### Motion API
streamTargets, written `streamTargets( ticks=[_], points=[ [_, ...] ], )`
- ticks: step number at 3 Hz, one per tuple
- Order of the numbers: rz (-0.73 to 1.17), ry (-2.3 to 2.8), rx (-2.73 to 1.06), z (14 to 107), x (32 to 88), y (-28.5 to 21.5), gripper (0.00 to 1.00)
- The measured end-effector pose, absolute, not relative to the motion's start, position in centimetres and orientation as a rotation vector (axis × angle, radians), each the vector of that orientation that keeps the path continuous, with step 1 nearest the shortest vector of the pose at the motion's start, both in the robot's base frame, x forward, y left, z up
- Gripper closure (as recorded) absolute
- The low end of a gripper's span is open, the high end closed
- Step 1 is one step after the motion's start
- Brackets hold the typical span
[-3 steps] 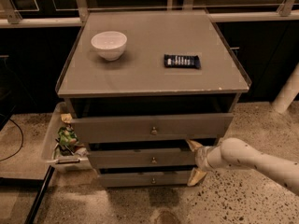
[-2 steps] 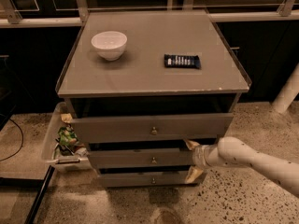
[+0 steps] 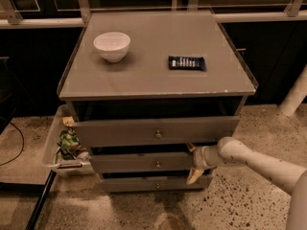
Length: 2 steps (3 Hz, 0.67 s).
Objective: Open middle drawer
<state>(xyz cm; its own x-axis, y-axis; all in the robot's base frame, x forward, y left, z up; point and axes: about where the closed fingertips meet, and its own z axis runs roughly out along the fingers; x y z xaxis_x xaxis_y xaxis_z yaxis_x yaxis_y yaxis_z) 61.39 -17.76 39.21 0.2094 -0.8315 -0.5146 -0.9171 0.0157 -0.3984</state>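
Note:
The middle drawer [image 3: 139, 163] is the medium-height grey front with a small brass knob [image 3: 158, 165], between a taller top drawer [image 3: 144, 130] and a thin bottom drawer [image 3: 144, 183]. All three fronts stand slightly out from the cabinet. My gripper [image 3: 193, 163] is at the right end of the middle drawer front. Its pale fingers are spread, one [image 3: 190, 148] above the front's top edge and the other [image 3: 194, 176] hanging below its lower edge. My white arm [image 3: 254, 162] comes in from the right.
On the grey cabinet top [image 3: 153, 80] are a white bowl [image 3: 112, 45] and a dark snack bar [image 3: 186, 63]. A clear bin [image 3: 64, 145] with packets stands on the floor at the cabinet's left. A white post [image 3: 295, 95] stands at right.
My gripper has shifted a little to the left, closer onto the right end of the middle drawer front. The drawers have not visibly moved.

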Motion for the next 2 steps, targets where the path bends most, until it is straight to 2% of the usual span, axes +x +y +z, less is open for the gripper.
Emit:
streamTargets(
  ticks=[1, 2],
  points=[
    [0.163, 1.627, -1.817, 39.22, 61.44, -17.76, 0.18],
    [0.163, 1.627, -1.817, 39.22, 61.44, -17.76, 0.42]
  ],
)
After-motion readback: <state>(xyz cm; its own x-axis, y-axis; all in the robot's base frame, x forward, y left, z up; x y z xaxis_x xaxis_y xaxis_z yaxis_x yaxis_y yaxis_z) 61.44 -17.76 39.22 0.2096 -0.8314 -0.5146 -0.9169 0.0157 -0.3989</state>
